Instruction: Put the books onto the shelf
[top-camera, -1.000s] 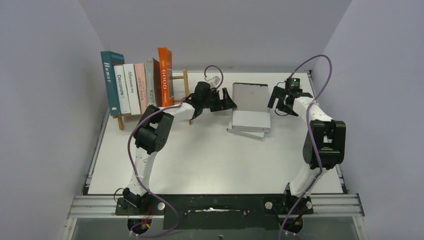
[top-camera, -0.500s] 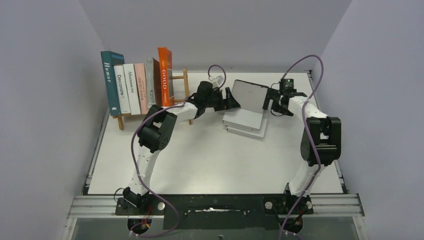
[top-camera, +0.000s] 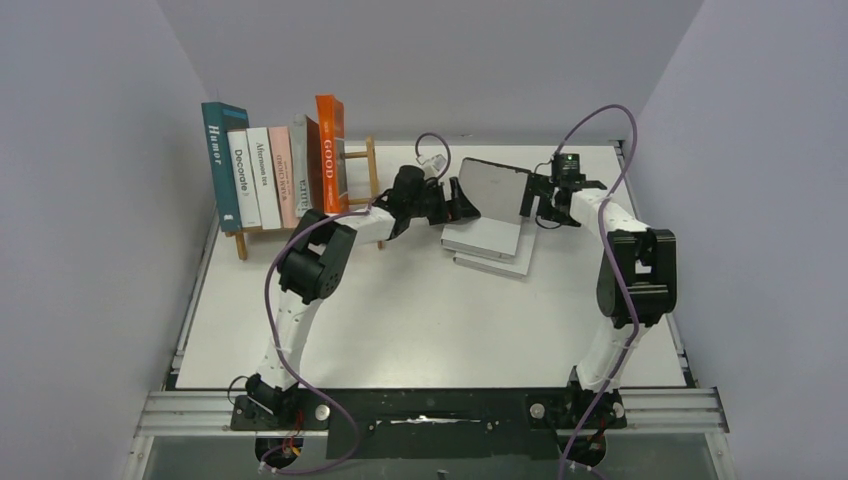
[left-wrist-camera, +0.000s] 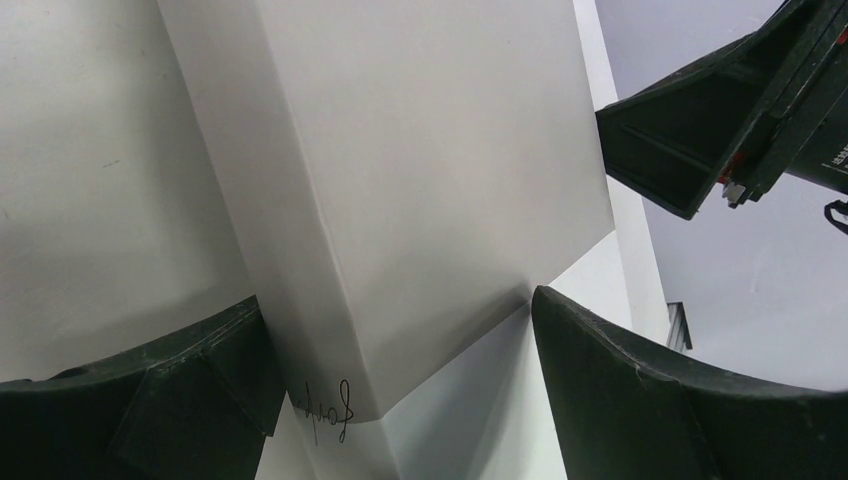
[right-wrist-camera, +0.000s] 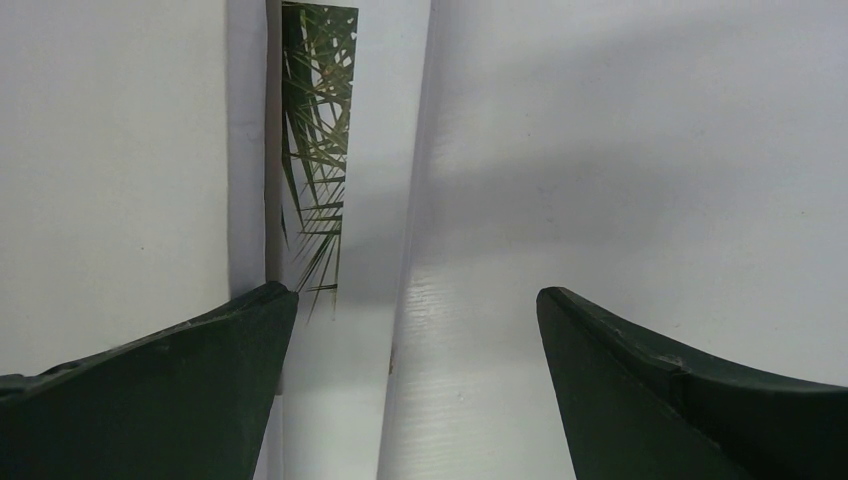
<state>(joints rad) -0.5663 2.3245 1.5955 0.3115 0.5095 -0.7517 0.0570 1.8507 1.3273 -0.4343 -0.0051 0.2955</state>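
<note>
Near the upper centre of the overhead view, a grey book (top-camera: 495, 188) lies flat on top of the stack (top-camera: 485, 243), between the wide-open left gripper (top-camera: 460, 203) and right gripper (top-camera: 533, 203). Unclamped, it could slip flat again, far from the shelf (top-camera: 372, 160) at upper left.

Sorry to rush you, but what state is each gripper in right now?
Left gripper: open, jaws astride a corner of the plain white hardcover book.
Right gripper: open, holding nothing.
</note>
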